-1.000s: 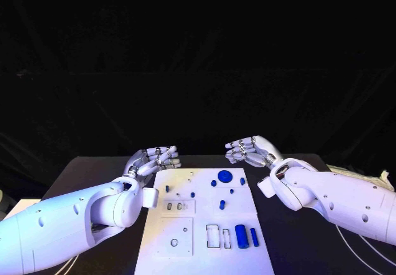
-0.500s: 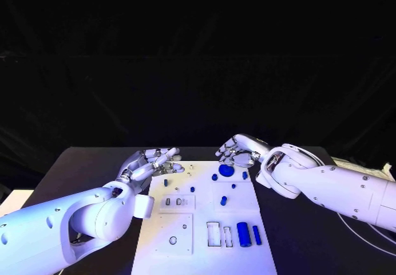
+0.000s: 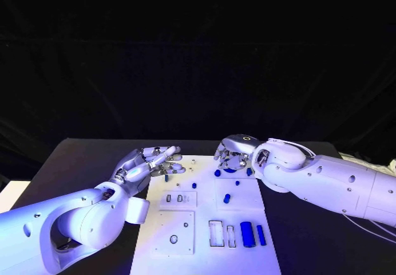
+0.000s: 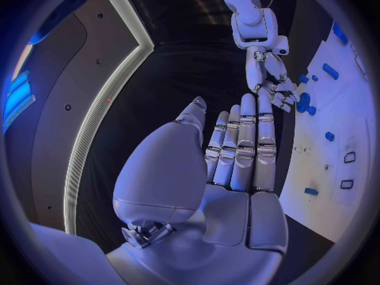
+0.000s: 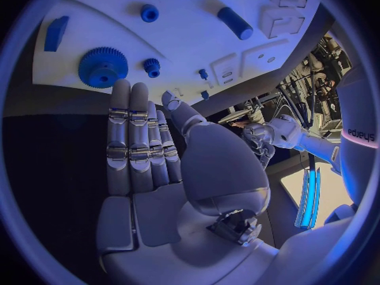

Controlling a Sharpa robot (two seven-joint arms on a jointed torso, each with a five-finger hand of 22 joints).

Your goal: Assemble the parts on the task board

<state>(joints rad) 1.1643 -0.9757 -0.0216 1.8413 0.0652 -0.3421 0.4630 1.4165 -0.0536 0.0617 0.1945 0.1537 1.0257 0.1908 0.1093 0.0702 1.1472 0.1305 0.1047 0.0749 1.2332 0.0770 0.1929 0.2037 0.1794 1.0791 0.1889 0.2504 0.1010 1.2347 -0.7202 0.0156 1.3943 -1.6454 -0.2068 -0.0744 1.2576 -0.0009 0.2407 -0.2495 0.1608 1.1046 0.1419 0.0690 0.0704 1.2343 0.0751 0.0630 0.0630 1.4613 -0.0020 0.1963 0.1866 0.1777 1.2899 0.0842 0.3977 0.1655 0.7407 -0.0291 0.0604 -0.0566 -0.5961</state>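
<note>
Hovering over the far end of the task board [image 3: 206, 229], right hand [image 3: 233, 154] just above centre in the head view, fingers curled, nearly shut and holding nothing, close to the blue gear [image 5: 103, 66] and small round part [image 5: 151, 66]; likely poised to pick one. Raised above the board's left edge, left hand [image 3: 151, 162], fingers extended side by side, thumb apart, likewise empty, palm turned toward the board. Lying lower right on the board: blue cylinder [image 3: 246, 234] and slimmer bar [image 3: 261, 235] beside empty slots.
</note>
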